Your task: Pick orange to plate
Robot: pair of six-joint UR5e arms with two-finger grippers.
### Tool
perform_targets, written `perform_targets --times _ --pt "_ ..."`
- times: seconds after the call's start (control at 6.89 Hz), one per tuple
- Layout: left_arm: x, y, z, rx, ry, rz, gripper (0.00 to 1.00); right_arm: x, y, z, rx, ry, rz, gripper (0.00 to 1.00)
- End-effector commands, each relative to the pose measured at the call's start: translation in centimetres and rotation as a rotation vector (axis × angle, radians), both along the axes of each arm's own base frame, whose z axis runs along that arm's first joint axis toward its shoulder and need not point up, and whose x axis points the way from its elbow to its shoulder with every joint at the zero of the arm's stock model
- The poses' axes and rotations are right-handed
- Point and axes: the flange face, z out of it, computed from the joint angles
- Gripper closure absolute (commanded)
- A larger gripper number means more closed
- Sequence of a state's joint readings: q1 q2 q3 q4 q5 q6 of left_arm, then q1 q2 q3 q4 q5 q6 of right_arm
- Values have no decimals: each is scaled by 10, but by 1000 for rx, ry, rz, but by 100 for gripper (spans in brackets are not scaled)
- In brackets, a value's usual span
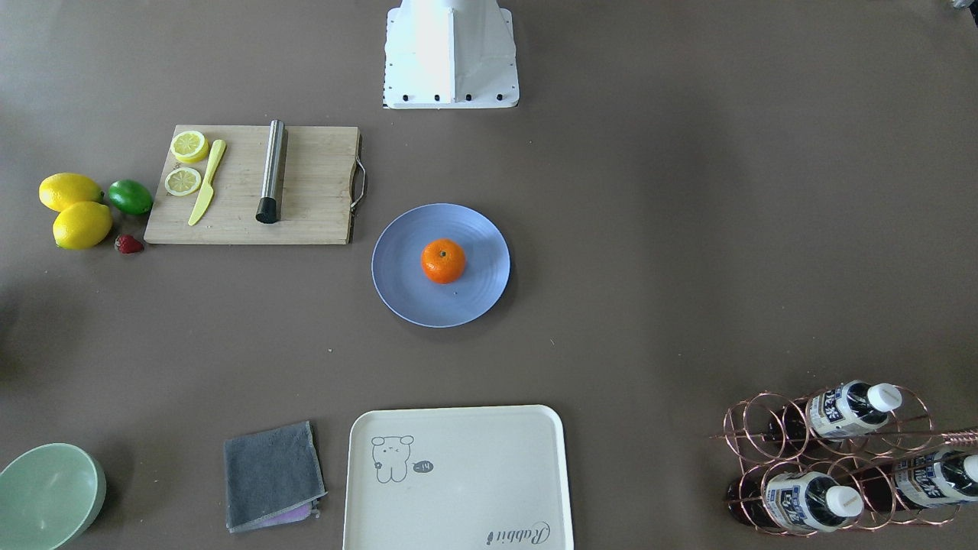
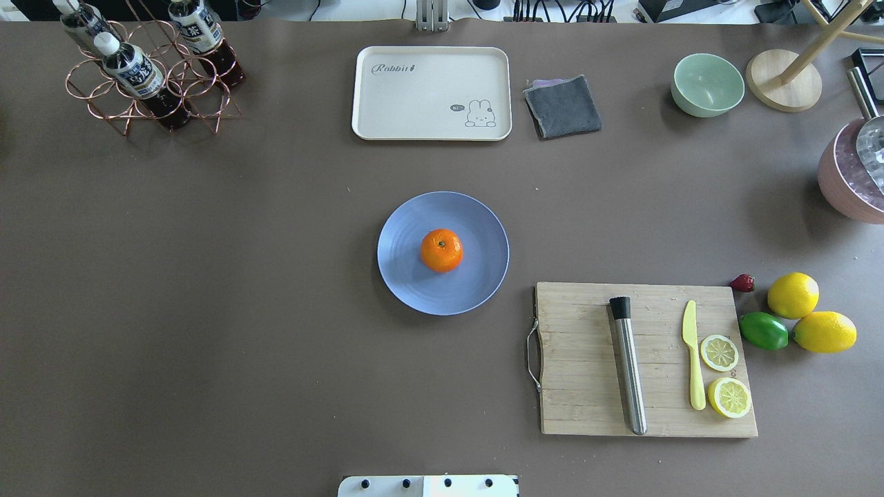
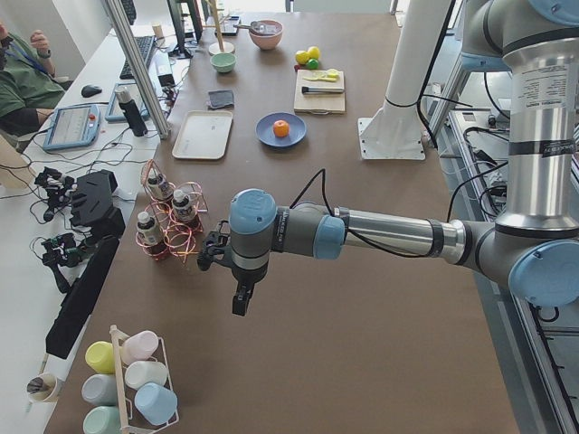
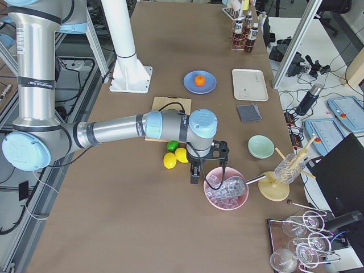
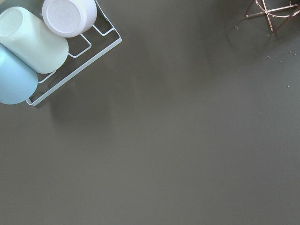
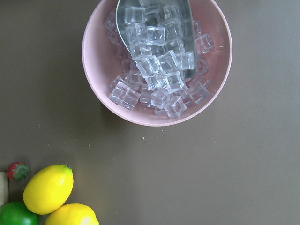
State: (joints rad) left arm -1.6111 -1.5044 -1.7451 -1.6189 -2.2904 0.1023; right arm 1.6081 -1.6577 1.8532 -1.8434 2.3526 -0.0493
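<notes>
I see the orange [image 2: 441,250] resting near the middle of the plate [image 2: 414,293], stem dot up, round with no long axis. Left claw [image 3: 241,303] and right claw [image 4: 195,175]: I cannot tell whether they're open or closed.

The small, round, bright-orange fruit [image 2: 441,250] sits on the round, flat, pale blue-lavender plate [image 2: 407,283] with faint concentric rings — roughly at its middle, dark stem dot facing up. The plate lies flat near the centre of the overhead frame — much wider than the orange it carries.
</notes>
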Motion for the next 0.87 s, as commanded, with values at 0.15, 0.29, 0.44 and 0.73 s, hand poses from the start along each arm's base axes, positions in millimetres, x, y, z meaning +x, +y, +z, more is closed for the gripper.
perform_targets --times 0.15,0.29,0.44,0.73 --pt "0 0 8 4 4 -1 2 10 15 15 -23 7 14 0" --pt "0 0 10 -1 3 -1 2 12 14 14 -22 5 23 0" --pt "1 -1 11 -6 4 -3 2 14 15 13 -22 6 27 0" --pt "0 -1 9 -5 4 -7 2 16 14 11 -16 9 31 0"
